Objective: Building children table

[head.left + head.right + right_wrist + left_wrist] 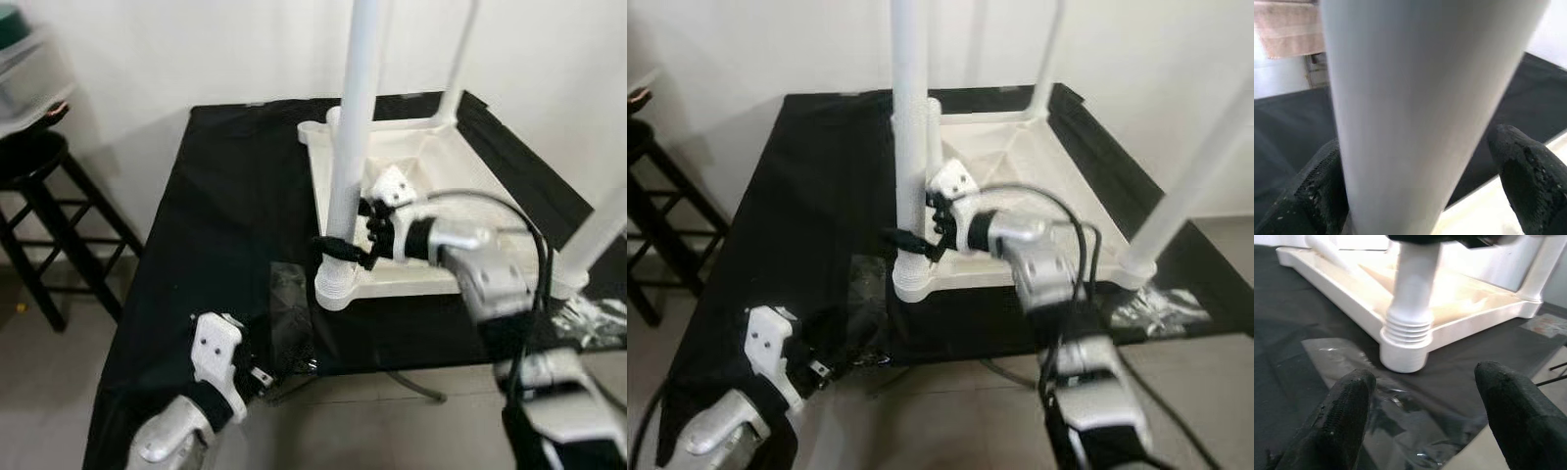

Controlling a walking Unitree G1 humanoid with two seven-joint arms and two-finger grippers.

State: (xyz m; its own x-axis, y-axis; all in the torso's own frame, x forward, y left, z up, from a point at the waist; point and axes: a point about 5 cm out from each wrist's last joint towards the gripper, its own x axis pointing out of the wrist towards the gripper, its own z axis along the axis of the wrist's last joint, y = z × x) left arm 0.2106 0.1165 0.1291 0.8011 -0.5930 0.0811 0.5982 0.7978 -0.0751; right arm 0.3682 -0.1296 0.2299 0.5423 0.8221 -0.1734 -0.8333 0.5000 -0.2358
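A white plastic table top (pixel 402 282) lies upside down on a black cloth (pixel 235 196). A white leg (pixel 351 147) stands upright in its near-left corner socket (pixel 1403 352). My right gripper (pixel 343 247) is open around the low part of this leg, one black finger (pixel 1322 191) on each side of the tube (pixel 1420 98). My left gripper (pixel 1420 401) hangs open at the cloth's front edge, a short way in front of that socket, holding nothing. Two more legs (pixel 460 59) (pixel 607 230) stand at the far and right corners.
Clear plastic wrap (pixel 292 313) lies on the cloth in front of the socket, and more is crumpled at the right (pixel 593 318). A black stool (pixel 39 186) stands to the left, with a plastic bin (pixel 24 73) behind it. The wall is close behind.
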